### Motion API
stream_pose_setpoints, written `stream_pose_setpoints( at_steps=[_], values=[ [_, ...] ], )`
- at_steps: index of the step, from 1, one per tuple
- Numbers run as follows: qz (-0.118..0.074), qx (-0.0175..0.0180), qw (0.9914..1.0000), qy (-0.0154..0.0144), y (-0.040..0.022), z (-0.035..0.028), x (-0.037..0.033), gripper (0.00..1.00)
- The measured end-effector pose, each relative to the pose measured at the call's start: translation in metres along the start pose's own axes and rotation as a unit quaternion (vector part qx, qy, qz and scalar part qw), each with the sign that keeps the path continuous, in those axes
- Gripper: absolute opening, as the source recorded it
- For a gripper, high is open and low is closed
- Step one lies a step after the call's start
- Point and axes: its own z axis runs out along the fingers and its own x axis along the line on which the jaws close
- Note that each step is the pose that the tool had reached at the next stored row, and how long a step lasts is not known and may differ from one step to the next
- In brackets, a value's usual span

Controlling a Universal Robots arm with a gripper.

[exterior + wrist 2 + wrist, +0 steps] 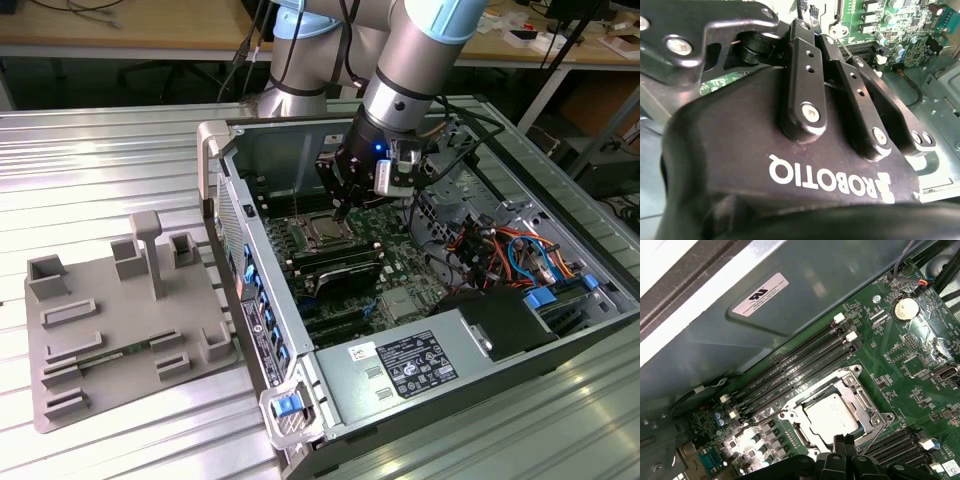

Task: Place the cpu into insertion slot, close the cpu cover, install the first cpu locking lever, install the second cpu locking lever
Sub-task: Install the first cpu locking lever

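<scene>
The cpu [831, 415] lies flat in the insertion slot [801, 432] on the green board, its dull silver top showing. The cpu cover [860, 399] lies down around it as a thin metal frame. A thin wire lever [874, 436] runs slanted off the socket's corner, right beside my fingertips. My gripper [840, 441] stands at the socket's edge, just over the chip's rim, with its fingers together and nothing between them. In the exterior view my gripper [343, 212] points down inside the open computer case, just above the cpu [325, 233].
Long black memory slots [795, 372] flank the socket on both sides. The grey case wall [761, 293] rises close behind them. A coin battery [905, 308] sits on the board. Coloured cables [500, 250] and a power supply [400, 365] fill the case's near end. A grey fixture tray [120, 320] lies on the table outside.
</scene>
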Motion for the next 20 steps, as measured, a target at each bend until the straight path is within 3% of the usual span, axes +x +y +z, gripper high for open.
stream_pose_setpoints(
  at_steps=[20],
  values=[
    [-0.022, 0.0015, 0.99976, -0.0010, 0.0000, 0.0000, 0.0000, 0.11]
  ],
)
